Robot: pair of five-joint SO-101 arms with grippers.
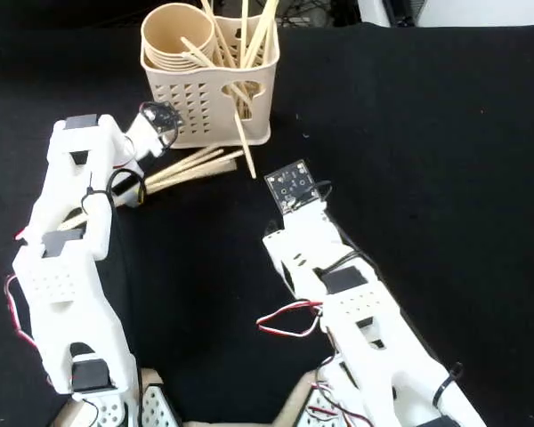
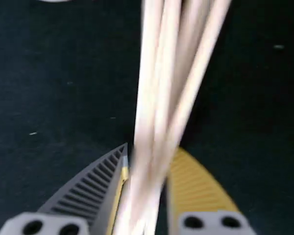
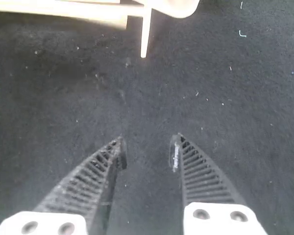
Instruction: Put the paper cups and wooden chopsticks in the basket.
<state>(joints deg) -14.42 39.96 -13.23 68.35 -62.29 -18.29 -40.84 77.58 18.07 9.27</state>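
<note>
The left gripper has its grey ribbed finger and its yellow ribbed finger pressed in on a bundle of pale wooden chopsticks, which runs straight out between them over the black cloth-covered table. In the high view the same bundle lies low and slanted just in front of the basket, with its far ends close to the basket's front wall and its near end passing under the white left arm.

The right gripper has its two dark ribbed fingers spread apart with nothing between them, only black cloth below. Ahead of it are the tips of the held bundle and the end of a single thin wooden chopstick. From above, that single chopstick slants down from the basket's front wall, its lower tip on the cloth just beside the white right arm's wrist.

The beige perforated plastic basket stands at the far edge of the table. A stack of tan paper cups sits in its left part, and several more wooden chopsticks stand tilted in its right part, some leaning across toward the cups.
</note>
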